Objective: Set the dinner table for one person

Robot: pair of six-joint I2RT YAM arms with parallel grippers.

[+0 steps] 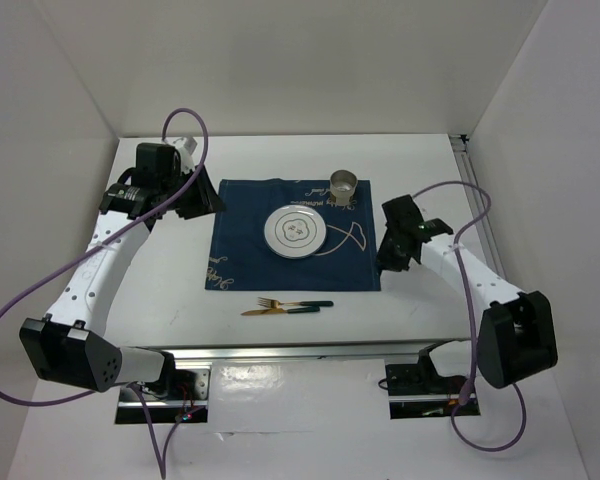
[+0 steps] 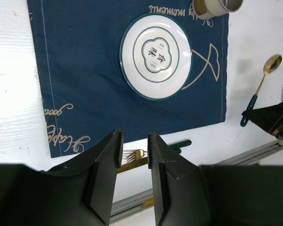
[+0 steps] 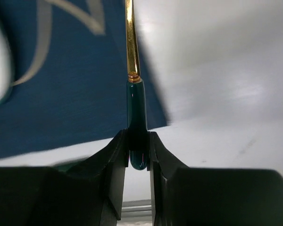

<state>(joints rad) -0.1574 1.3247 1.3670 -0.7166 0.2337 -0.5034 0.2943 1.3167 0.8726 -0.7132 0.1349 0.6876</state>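
Observation:
The white dinner table (image 1: 420, 160) carries a navy placemat (image 1: 245, 250) with a white plate (image 1: 295, 233) in its middle and a metal cup (image 1: 343, 187) at its far right corner. My right gripper (image 3: 137, 141) is shut on the green handle of a gold spoon (image 3: 137, 108), just past the placemat's right edge; the spoon also shows in the left wrist view (image 2: 262, 82). A gold fork (image 1: 290, 302) and knife (image 1: 275, 311) lie on the table in front of the placemat. My left gripper (image 2: 134, 139) is open and empty, high over the placemat's left side.
Silver rails edge the table at the near side (image 1: 310, 350) and far right (image 1: 465, 150). White walls close in the back and both sides. Purple cables loop off both arms.

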